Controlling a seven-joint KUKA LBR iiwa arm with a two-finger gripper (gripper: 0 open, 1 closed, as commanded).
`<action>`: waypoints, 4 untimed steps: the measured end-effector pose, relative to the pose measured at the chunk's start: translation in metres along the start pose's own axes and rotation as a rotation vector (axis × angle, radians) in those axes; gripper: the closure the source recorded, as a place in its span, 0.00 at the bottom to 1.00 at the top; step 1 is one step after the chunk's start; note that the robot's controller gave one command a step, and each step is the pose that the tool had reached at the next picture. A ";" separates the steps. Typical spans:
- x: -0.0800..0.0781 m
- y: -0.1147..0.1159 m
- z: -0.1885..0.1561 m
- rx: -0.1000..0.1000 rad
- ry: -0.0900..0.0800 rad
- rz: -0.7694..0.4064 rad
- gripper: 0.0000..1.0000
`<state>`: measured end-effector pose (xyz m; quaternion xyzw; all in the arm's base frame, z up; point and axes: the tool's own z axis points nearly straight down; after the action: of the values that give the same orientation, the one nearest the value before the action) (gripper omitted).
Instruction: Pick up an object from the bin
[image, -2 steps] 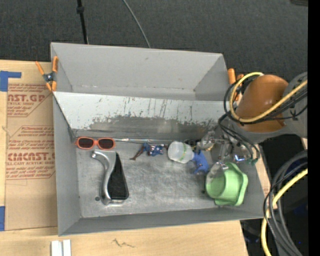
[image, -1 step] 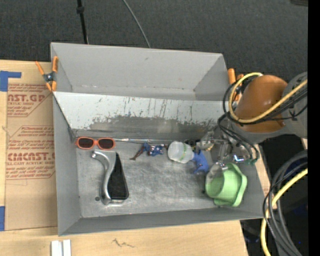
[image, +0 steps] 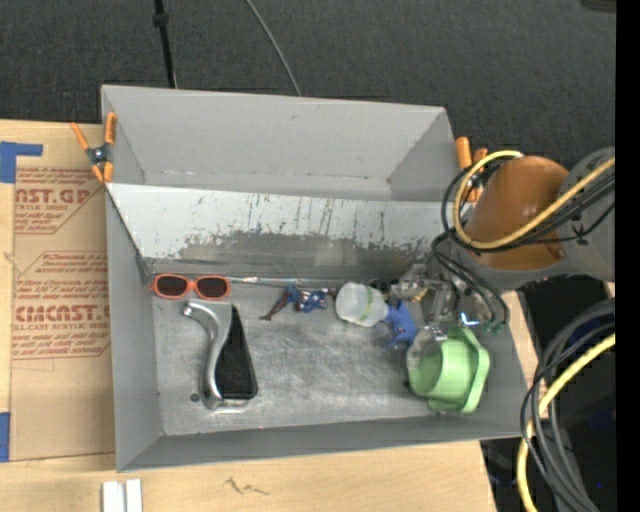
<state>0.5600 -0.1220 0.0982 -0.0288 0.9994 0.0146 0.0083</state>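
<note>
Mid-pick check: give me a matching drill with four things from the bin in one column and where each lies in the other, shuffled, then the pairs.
Things:
1. orange sunglasses
2. green cup
3. silver and black handle
4. white round piece

Places:
A. right end of the floor, near the front
B. left half of the floor, just in front of the sunglasses
C. far left, along the back wall
D. right of centre, by the back wall

Pairs: 1-C, 2-A, 3-B, 4-D

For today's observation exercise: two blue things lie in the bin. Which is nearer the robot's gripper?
The blue piece between the white round thing and the green cup; the other blue thing lies farther left, mid-bin.
</note>
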 end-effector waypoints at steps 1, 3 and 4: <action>-0.006 -0.013 -0.043 0.027 0.016 -0.002 1.00; -0.021 -0.013 -0.099 0.029 0.015 0.000 0.00; -0.025 -0.015 -0.066 0.032 0.005 -0.102 0.00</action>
<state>0.5850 -0.1375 0.1646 -0.0797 0.9968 -0.0018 0.0070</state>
